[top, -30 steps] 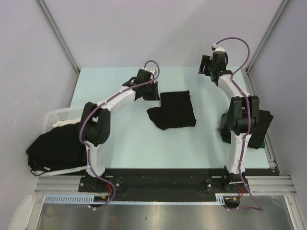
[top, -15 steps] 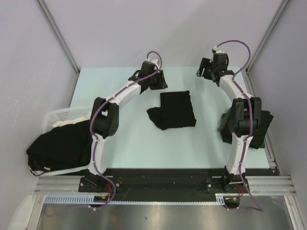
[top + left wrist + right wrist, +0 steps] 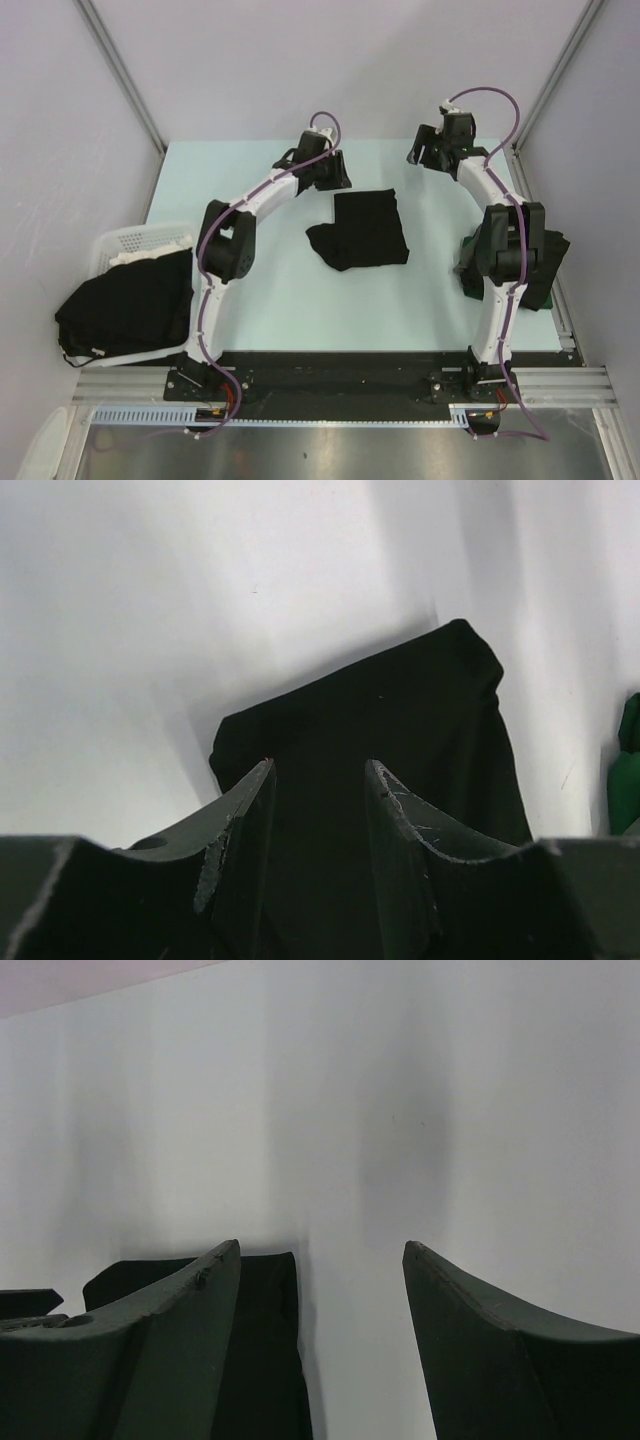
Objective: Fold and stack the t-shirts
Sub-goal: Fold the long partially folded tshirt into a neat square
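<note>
T-shirt [image 3: 358, 230] folded, mid-bench [image 3: 260, 290], long axis approx far-to-near, bit of cloth poking out near-left | L hand [image 3: 335, 178] just off its far-left corner, fingers apart, nothing btwn | R hand [image 3: 420, 150] far-right, further off, wide open, empty | shirt lies near+right of L hand; L arm closer, likely its pick

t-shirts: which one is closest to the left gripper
The folded one mid-table, beside the left gripper; the heap on the basket and the right-edge pile lie farther.
</note>
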Robot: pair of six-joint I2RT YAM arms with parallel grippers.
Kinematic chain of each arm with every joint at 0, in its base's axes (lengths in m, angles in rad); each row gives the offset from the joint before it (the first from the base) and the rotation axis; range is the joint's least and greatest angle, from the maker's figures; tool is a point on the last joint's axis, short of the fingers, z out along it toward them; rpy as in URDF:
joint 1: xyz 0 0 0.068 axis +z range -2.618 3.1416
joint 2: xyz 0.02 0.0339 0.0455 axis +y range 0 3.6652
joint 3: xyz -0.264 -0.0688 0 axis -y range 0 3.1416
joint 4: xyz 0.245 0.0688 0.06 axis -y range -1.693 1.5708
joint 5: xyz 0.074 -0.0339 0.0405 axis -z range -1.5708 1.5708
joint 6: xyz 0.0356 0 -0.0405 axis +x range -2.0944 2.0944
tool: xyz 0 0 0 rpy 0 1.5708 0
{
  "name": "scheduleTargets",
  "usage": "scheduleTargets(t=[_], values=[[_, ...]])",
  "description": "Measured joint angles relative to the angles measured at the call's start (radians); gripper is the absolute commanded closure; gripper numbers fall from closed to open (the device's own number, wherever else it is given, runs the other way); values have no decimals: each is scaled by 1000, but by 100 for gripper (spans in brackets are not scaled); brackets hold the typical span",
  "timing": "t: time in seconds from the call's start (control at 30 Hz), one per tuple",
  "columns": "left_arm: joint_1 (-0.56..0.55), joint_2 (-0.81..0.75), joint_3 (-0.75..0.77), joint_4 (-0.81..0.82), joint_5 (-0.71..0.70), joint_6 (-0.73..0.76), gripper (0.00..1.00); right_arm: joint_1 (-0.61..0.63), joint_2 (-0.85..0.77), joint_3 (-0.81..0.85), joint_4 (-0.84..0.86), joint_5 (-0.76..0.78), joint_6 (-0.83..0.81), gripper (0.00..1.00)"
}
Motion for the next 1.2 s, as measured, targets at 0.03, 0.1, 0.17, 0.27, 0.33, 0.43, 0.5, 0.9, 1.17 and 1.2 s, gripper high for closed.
scheduleTargets(t=[0.03,0.1,0.17,0.27,0.33,0.43,0.5,0.9,1.17,1.2], values=[[2,0,0,0,0,0,54,0,1,0,-1,-2,0,29],[6,0,-2,-9,0,1,54,0,7,4,-8,-5,0,29],[11,0,-8,-15,0,1,54,0,16,14,-21,-8,0,29],[16,0,-14,-37,-1,1,54,0,31,25,-34,-14,0,29],[18,0,-14,-46,-1,1,54,0,36,26,-40,-16,0,29],[19,0,-14,-58,-1,1,54,1,41,26,-55,-23,2,29],[19,0,-14,-65,0,2,54,1,42,27,-58,-24,3,29],[21,6,-14,-109,0,2,54,1,53,33,-68,-59,14,28],[21,43,-10,-137,1,3,53,5,95,66,-78,-115,42,29],[22,50,-6,-139,1,2,53,5,104,72,-81,-127,47,28]])
